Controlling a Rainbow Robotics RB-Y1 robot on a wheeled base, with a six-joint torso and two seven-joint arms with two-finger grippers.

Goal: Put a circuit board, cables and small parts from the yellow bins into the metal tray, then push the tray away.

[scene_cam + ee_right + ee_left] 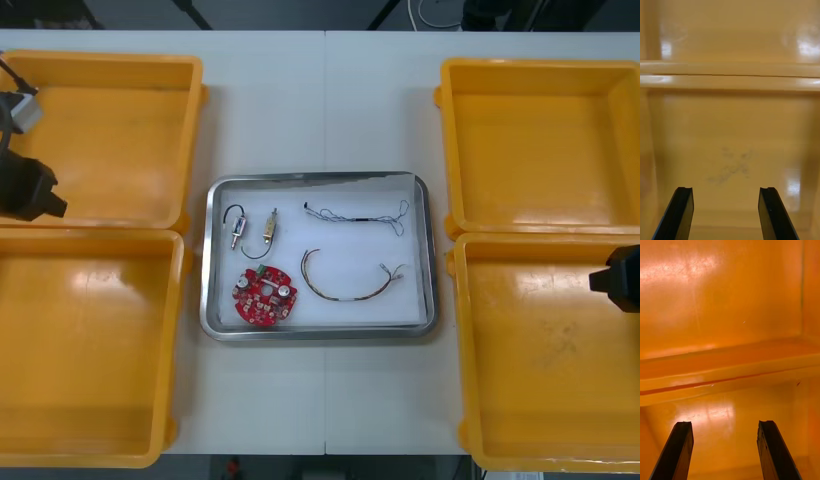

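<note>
wide-open, the left gripper [725, 424] and right gripper [726, 189] hang over yellow bins [110, 130] while a circuit board [265, 296], cables [356, 217] and small metal parts [270, 226] lie in the metal tray [320, 178] between them, so loading looks done and a push from its near rim seems next.

One left arm [25, 190]: black, blocky casing that carried a pale grey box [24, 112] and a thin black cable [8, 75]. One right arm [620, 280]: black, angular casing. The left gripper [726, 424] had two flat black fingers [677, 450], square-tipped. The right gripper [726, 189] had matching black fingers [771, 213], with a small lip at each tip.
</note>
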